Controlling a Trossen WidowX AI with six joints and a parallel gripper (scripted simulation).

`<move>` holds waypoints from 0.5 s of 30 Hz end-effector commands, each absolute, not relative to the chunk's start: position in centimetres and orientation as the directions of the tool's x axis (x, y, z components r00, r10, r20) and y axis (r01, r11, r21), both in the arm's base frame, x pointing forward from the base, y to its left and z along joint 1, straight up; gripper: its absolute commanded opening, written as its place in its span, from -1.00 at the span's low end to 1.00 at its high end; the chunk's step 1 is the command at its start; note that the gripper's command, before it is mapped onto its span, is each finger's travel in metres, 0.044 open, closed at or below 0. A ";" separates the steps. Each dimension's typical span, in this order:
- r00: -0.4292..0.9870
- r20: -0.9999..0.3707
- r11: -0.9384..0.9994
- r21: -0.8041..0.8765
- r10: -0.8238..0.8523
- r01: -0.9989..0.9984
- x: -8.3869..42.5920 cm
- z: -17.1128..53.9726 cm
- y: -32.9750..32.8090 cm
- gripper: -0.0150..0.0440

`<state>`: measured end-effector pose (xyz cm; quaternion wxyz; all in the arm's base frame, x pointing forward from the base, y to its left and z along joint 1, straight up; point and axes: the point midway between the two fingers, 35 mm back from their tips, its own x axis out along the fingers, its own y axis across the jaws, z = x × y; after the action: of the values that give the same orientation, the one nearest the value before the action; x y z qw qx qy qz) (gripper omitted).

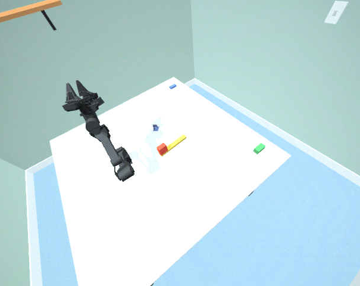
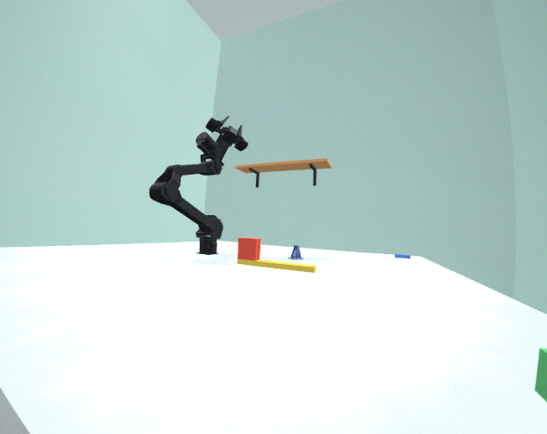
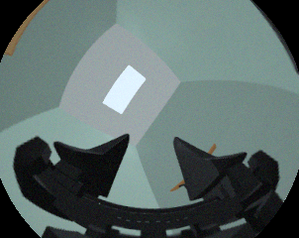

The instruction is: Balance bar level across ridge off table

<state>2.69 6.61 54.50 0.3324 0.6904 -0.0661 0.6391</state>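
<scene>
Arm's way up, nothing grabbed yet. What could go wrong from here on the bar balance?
1. The red block sits on one end of the yellow bar, so a centre grasp would likely tip off the ridge.
2. The gripper points up at the ceiling, open and empty; it faces a long reorienting descent, and the fingers may clip the block.
3. The ridge looks small, so placement tolerance seems tight.

My arm [image 2: 184, 196] is matte black, built of blocky rounded segments; my pincer [image 1: 74, 89] ends in two pointed, triangular black fingers.
</scene>
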 end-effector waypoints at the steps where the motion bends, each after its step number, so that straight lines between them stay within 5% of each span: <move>1: 0.200 0.897 -0.688 0.432 0.393 -0.583 3.3 54.4 8.6 0.58; 15: 0.350 0.747 -0.336 0.596 0.565 -0.729 7.4 52.6 15.1 0.58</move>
<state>6.26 13.71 53.14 0.5330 0.6099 -0.0726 0.5820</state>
